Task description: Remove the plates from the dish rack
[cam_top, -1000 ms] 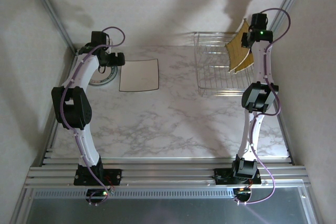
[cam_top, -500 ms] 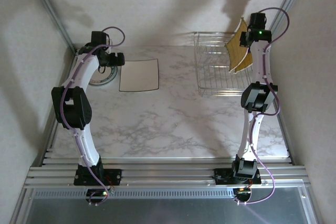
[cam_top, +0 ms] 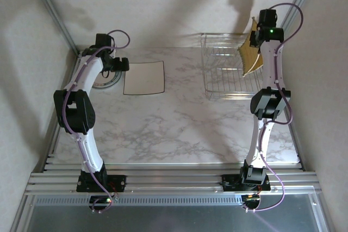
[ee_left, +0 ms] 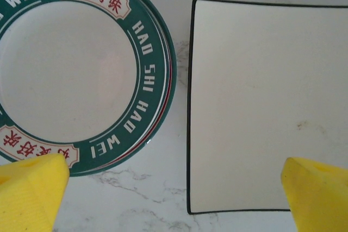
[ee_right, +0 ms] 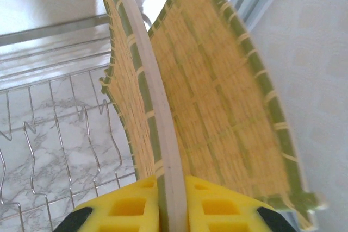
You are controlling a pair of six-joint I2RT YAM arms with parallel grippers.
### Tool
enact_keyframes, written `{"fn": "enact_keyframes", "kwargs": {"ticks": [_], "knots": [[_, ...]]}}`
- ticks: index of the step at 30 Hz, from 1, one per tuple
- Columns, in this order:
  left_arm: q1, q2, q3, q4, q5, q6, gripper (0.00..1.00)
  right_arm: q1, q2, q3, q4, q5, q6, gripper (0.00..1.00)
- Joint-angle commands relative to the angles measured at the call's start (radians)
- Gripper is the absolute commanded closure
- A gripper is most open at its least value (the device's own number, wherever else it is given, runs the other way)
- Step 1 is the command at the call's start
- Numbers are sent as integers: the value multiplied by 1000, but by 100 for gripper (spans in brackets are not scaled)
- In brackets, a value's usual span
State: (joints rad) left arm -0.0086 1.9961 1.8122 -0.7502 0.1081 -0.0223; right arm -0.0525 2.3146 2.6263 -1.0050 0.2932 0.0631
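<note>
White arms [cam_top: 82, 74] with black joints [cam_top: 73, 111], purple cables [cam_top: 129, 39], yellow jaws.

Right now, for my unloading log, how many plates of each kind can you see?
Round green-rimmed plate: 1 seen, perhaps more stacked beneath
White square plate: 1
Yellow square plates: 2
Total: at least 4

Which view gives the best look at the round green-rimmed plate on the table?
Left wrist: the round plate lies close below, its rim lettering readable. Top external has it small and mostly hidden under the left arm.
</note>
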Motion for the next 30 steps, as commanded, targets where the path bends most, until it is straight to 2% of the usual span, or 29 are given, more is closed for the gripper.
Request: {"fn": "enact_keyframes", "kwargs": {"ticks": [1,7,20,30], "knots": [[-15,-55,7,-81,-28,4,1,16,-101,-5,53,55,-6,100],[-30,-91,-21,-146,-56,-4,1,42,-163,-42,69,77,-20,100],[-63,-240,-208,-82,-64,-31,0,172,-300,-47,28,160,-51,100],[-85,-287,-273,-57,-68,-36,1,262,-427,-128,-7,97,10,100]]}}
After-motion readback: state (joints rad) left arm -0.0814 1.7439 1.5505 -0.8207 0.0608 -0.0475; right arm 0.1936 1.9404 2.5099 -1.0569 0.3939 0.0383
